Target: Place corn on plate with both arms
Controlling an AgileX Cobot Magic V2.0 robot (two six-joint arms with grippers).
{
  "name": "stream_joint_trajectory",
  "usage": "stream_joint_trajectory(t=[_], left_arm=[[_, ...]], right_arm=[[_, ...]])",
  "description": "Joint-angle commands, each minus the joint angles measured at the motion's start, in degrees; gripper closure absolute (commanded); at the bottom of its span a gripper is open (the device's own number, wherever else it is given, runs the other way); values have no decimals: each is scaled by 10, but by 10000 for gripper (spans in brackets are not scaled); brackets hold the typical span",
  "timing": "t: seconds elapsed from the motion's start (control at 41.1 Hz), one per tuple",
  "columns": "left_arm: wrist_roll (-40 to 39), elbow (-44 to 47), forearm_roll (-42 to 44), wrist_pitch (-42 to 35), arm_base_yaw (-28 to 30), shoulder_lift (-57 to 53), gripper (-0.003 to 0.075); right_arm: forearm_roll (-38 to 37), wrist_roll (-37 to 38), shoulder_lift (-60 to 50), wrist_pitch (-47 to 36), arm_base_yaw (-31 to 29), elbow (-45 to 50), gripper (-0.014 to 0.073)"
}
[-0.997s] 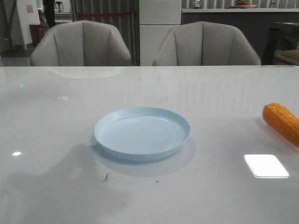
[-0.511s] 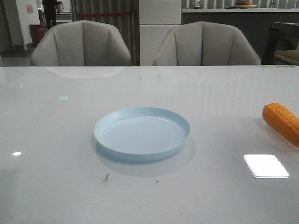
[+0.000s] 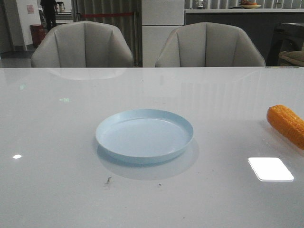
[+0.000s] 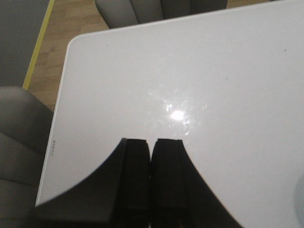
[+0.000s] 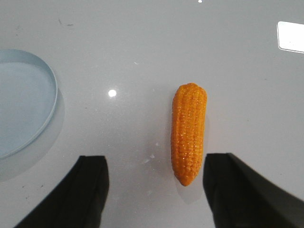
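Observation:
The pale blue plate [image 3: 144, 135] sits empty in the middle of the white table. The orange corn [image 3: 286, 125] lies on the table at the far right, well apart from the plate. In the right wrist view the corn [image 5: 189, 133] lies on the table with its tapered tip between my right gripper's open fingers, nearer one finger; my right gripper [image 5: 156, 164] is open above the table, touching nothing. The plate's rim [image 5: 50, 78] shows at that view's edge. My left gripper [image 4: 152, 142] is shut and empty above the table's left side. Neither gripper shows in the front view.
Two grey chairs [image 3: 83, 45] stand behind the table's far edge. The table's rounded corner and edge [image 4: 66, 50] and another chair [image 4: 19, 137] show in the left wrist view. A bright light reflection [image 3: 270, 168] lies on the table at front right.
The dark shadow on the table at front left has faded away over the last second. The plate and corn have not moved.

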Motion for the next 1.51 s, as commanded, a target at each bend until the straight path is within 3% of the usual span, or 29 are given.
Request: stream_joint_trajectory(t=[0.0,0.267,0.486,0.802,1.216,1.483], left_arm=[[-34,136,10,-138,1,-85,632],[-51,540,13,-401,1,-294,632],[-77,719,10,-478,1,-385,632],[-80,739,8,-454,1,-394,632],[-80,739,8,-454,1,-394,632],[-80,739,8,-454,1,-394,632]], right_arm=[[0,1,-6,-35,-2,-21,63],[0,1,-6,-31,-2,-21,63],[0,1,-6,-10,-2,-21,63],[0,21,35,48,-11,-104,65],[-50,27,264,235,-61,-363,65],[-58,27,388,264,-61,-417,64]])
